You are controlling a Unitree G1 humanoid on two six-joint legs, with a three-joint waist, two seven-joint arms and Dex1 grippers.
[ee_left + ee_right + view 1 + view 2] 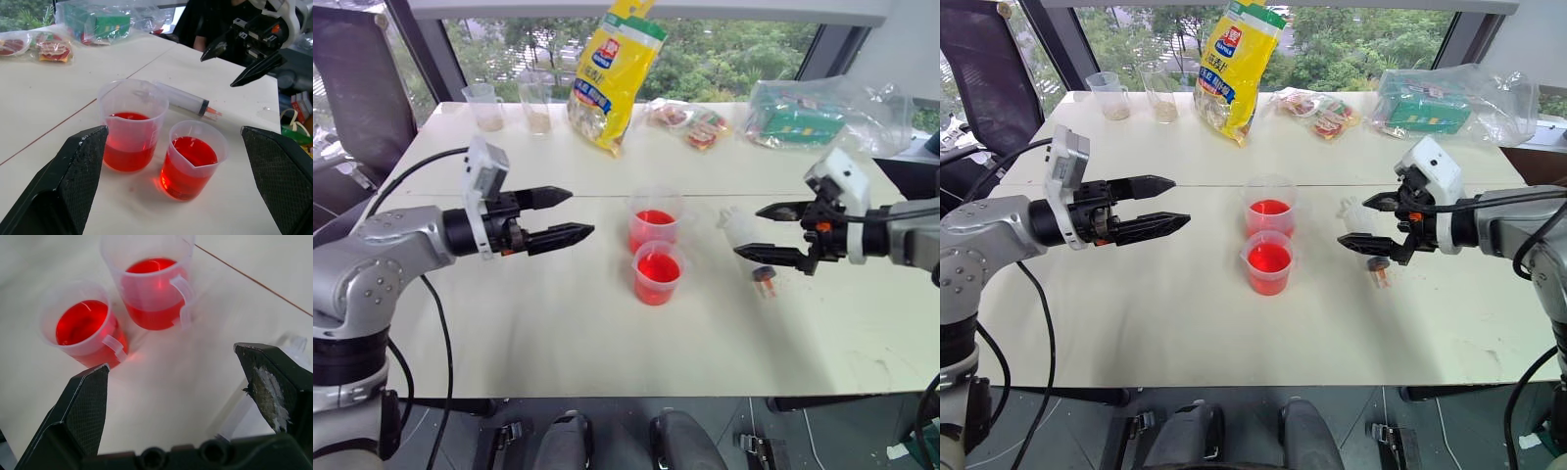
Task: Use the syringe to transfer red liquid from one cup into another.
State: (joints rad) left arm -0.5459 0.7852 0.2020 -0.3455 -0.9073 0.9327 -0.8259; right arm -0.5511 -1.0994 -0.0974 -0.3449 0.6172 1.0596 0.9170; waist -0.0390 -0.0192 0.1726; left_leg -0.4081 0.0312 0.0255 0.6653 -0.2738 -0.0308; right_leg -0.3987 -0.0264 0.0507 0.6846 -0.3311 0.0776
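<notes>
Two clear cups of red liquid stand mid-table, touching: a taller cup [655, 220] behind and a shorter cup [657, 273] in front of it. In the right wrist view both show side handles. The clear syringe [182, 97] lies flat on the table just right of the cups, its orange tip [765, 280] toward the table's front. My right gripper [748, 231] hangs open well above the syringe, holding nothing. Left of the cups my left gripper [581, 213] stands open and empty, pointing level at them.
Along the table's far edge are two clear cups with beige contents [489, 108], a yellow bag [612, 73], snack packets [690, 122] and a plastic bag holding a green box [808, 116]. A black chair [357, 88] stands at the far left.
</notes>
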